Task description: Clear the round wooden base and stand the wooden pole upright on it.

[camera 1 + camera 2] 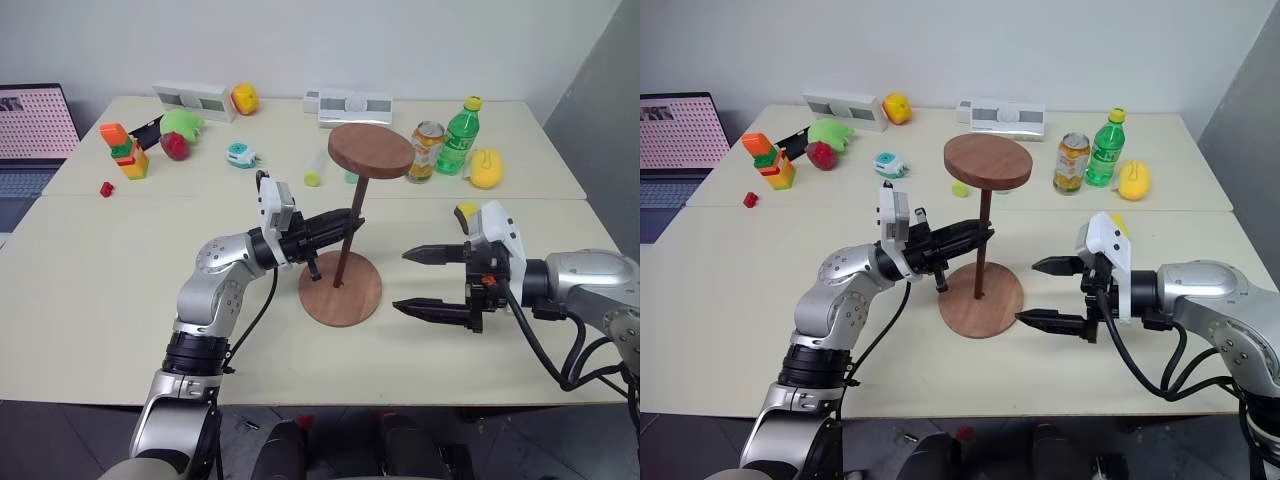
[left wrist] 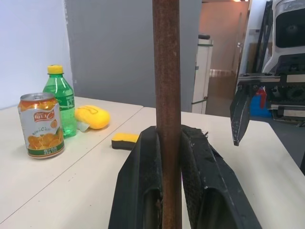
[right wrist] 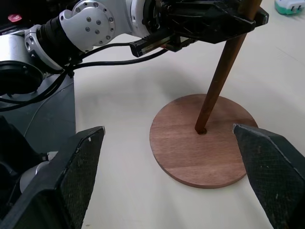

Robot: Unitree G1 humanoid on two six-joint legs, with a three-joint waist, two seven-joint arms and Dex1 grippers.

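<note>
Orange drink can (image 2: 41, 125), label characters unreadable

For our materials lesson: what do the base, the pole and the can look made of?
Base: wood, smooth reddish-brown, grain lines visible.
Pole: probably wood, dark brown, rough matte surface.
Can: likely metal, shiny silver rim, printed orange label.

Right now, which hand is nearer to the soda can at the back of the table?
The left hand, though neither is close. The right hand hangs open beside the round wooden base, in front of the soda can. The left hand grips the wooden pole, farther left.
</note>
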